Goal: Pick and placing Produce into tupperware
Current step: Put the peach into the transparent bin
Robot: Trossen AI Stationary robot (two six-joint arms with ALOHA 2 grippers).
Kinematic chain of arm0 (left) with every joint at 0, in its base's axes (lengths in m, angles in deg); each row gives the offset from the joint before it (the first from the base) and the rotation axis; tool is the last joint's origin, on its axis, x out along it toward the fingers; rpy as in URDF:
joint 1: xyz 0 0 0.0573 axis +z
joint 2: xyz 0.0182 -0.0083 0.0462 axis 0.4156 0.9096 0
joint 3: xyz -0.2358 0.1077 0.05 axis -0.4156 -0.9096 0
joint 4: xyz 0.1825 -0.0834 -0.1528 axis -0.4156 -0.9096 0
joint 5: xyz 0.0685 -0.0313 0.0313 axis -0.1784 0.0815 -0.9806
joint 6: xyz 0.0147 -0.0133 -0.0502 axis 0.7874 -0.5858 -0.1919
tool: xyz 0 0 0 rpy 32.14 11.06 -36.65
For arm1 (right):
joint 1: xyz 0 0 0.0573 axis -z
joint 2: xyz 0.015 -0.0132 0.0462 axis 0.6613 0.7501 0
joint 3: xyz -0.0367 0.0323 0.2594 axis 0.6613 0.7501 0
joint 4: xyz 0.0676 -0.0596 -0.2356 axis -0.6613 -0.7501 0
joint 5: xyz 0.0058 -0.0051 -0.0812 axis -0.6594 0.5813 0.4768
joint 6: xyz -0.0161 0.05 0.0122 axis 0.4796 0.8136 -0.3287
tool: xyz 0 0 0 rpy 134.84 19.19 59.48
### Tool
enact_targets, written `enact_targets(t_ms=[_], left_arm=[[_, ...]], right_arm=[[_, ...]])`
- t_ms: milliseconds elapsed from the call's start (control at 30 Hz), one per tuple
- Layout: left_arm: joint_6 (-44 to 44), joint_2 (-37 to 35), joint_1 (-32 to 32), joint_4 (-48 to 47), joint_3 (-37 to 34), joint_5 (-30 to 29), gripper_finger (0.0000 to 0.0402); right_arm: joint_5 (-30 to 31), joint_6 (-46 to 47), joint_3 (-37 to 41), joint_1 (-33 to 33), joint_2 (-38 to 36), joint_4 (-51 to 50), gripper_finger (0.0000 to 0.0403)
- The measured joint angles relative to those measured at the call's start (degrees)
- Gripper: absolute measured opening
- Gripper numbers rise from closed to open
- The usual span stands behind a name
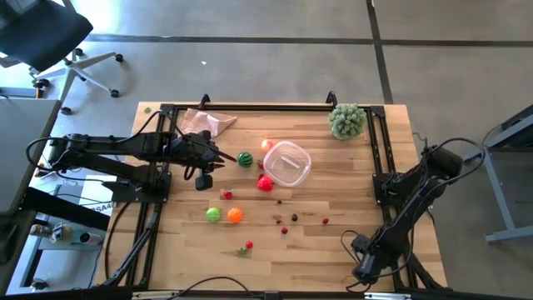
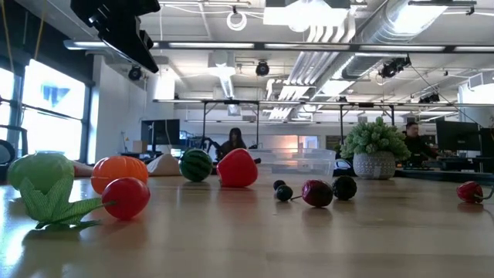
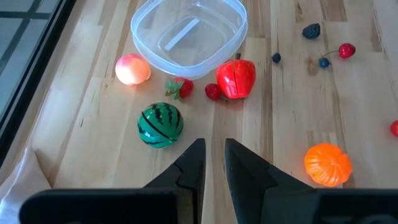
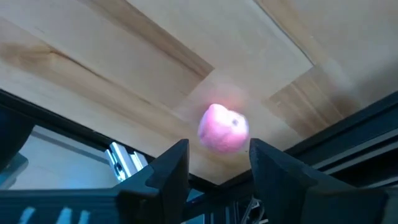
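Observation:
The clear tupperware (image 1: 288,163) (image 3: 188,34) stands empty at the table's middle. Around it lies produce: a striped green ball (image 3: 160,124), a red piece (image 3: 236,79), a glowing peach-coloured ball (image 3: 132,69), an orange ball (image 1: 235,215), a green ball (image 1: 214,215) and small dark berries (image 1: 284,220). My left gripper (image 3: 214,158) hovers left of the striped ball, its fingers nearly together and empty. My right gripper (image 4: 219,155) is low at the table's near right corner (image 1: 364,268). It is open, with a pink fruit (image 4: 224,129) just beyond its fingertips, untouched.
A bushy pale-green plant (image 1: 347,121) stands at the far right, and a beige cloth (image 1: 206,122) lies at the far left. Black frame rails (image 1: 379,150) run along the table's edges. A small red fruit with a leaf (image 1: 248,247) lies near the front edge.

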Motion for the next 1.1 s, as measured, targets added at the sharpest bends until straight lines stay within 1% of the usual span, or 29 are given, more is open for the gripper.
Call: enact_targets(t_ms=[333,700,933,1100], left_arm=[[0.0,0.0,0.0,0.0,0.0,0.0,0.0051],[0.0,0.0,0.0,0.0,0.0,0.0,0.0051],[0.0,0.0,0.0,0.0,0.0,0.0,0.0051],[0.0,0.0,0.0,0.0,0.0,0.0,0.0051]], right_arm=[[-1.4,0.3,0.0,0.1,0.5,0.2,0.0161],[-1.5,-0.2,0.0,0.1,0.5,1.3,0.0161],[-2.5,1.2,0.0,0.1,0.5,1.4,0.0162],[-2.7,2.0,0.0,0.2,0.5,1.3,0.0185]])
